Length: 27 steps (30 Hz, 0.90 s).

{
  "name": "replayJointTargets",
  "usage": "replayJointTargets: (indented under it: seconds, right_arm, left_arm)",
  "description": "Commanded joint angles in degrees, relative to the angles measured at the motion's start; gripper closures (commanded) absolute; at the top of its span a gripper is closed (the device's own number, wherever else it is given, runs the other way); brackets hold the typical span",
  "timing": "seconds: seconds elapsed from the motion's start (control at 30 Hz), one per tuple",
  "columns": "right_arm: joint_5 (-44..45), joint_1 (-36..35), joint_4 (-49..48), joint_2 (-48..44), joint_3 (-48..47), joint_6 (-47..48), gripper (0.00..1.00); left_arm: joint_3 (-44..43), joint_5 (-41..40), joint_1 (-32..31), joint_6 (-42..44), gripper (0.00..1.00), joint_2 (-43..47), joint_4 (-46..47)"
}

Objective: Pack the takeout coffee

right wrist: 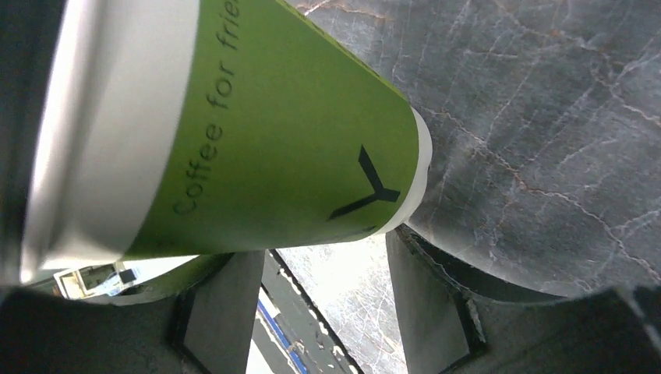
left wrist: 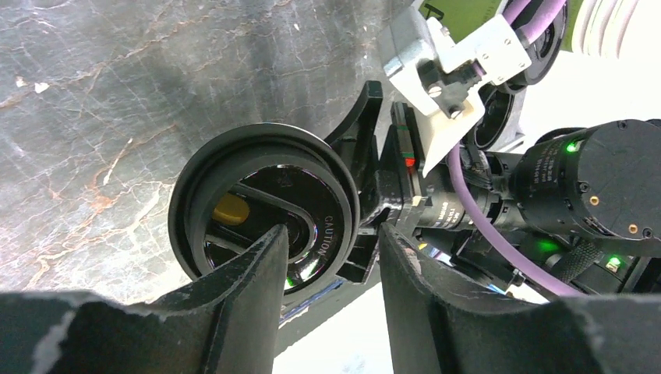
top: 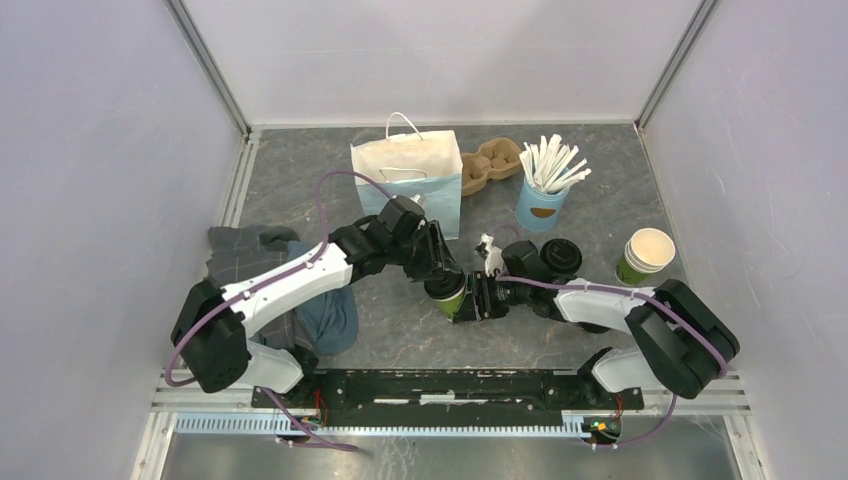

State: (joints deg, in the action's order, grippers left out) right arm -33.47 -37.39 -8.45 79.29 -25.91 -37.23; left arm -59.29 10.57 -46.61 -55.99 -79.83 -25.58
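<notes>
Two grippers meet at the takeout coffee, centre of the overhead frame.

The left gripper [left wrist: 331, 245] has its fingers [left wrist: 249, 300] spread, hanging over the black lid [left wrist: 261, 195]. The lid looks wider than their gap and one finger only crosses its lower edge, so they seem to hover rather than pinch. The right gripper [right wrist: 323, 253] also shows its fingers apart, low in its frame under the green wall of the takeout coffee [right wrist: 265, 132]. Their tips vanish behind the cup, so I cannot tell whether they press it. One arm at the side and one at the top looks like a handover, likely to keep the cup upright for the paper bag [top: 408, 170] just above it in the overhead frame. There the arms cover most of the cup, and whether its base rests on the table [top: 400, 320] is unclear.
</notes>
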Motion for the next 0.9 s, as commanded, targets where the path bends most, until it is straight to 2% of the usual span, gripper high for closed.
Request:
replayJointTargets:
  seconds: [0.0,0.13,0.5,0.73,0.87]
  right_arm:
    - [2.22,-0.09,0.66,-0.05,-2.89,3.6,0.36]
    - [6.71,0.02,7.12,-1.22,-3.9,7.01,0.35]
    - [11.71,-0.09,15.32,-6.59,-2.83,10.71,0.33]
    - [18.06,-0.05,27.16,-11.26,-7.65,15.19,0.29]
    - [18.86,0.14,33.64,-13.53,-11.34,18.26,0.27]
  left_arm:
    - [-0.42,2.86,-1.25,0.63,0.46,-1.15,0.47]
    - [-0.3,3.61,-2.64,0.46,0.47,-2.02,0.73]
    - [-0.26,2.53,-5.55,-0.18,0.46,-2.35,0.87]
    - [-3.48,2.01,-5.68,1.79,0.4,-3.2,0.81]
    - [-5.47,3.2,-5.68,3.49,0.35,-3.26,0.3]
